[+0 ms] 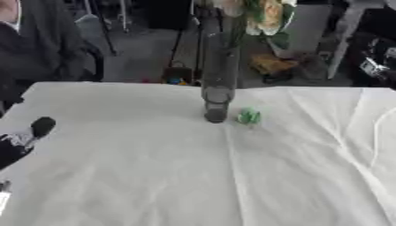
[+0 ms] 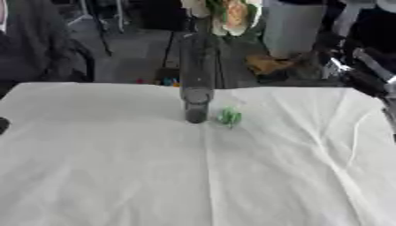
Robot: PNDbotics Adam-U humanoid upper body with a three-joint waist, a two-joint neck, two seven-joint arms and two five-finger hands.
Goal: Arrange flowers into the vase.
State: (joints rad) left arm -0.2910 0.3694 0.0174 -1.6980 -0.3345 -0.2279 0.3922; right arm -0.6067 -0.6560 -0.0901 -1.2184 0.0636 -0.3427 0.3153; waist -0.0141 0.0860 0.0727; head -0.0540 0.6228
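Cloth (image 1: 193, 176) in white is covering the desk and lying bare and creased across the near half of both views. Left hand (image 1: 23, 141) is showing at the near left edge of the left eye view, a dark shape with one rounded tip pointing up; whether its fingers are spread or curled cannot be told. Right arm (image 2: 363, 79) is entering at the far right edge of the right eye view, and the right hand is showing. Farther in, near the desk's far middle, a small green piece (image 1: 249, 116), seemingly a leaf or stem scrap, is lying on the cloth just beside the vase's foot. Vase (image 1: 219, 84), tall, narrow and clear, is standing upright and already holding flowers (image 1: 267, 13), whose pale, yellow-touched blooms and green leaves are reaching the top of the view. Judged from this layout, the arranging step is looking nearly complete, with neither hand carrying a stem. The next move is probably calling for picking up the green piece beside the vase, or fetching another stem, without tipping the slender vase.
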